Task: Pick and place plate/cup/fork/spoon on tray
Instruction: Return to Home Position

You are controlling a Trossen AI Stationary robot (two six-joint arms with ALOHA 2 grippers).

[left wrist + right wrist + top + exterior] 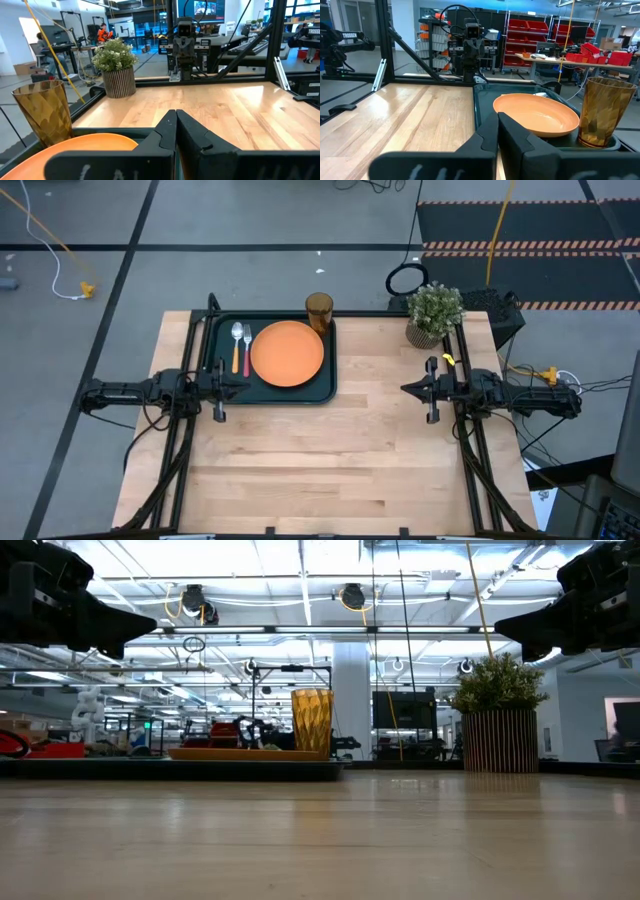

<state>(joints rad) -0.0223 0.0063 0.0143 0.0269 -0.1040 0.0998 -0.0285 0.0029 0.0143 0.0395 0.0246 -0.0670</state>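
Observation:
The dark tray (328, 388) lies at the table's far left. On it rest the orange plate (287, 353), the spoon (237, 345) with its orange handle and the fork (247, 352) with its pink-red handle, side by side left of the plate. The amber cup (319, 310) stands upright in the tray's far right corner. My left gripper (241, 387) hangs shut and level above the tray's near left part, clear of the plate (75, 150). My right gripper (405, 389) hangs shut and level over bare wood at the right, pointing toward the tray (482, 110).
A potted plant (434, 312) in a ribbed tan pot stands at the table's far right, beside the right arm. A dark frame runs along the table's left, right and far edges. Bare wood (340, 470) spreads over the middle and near half.

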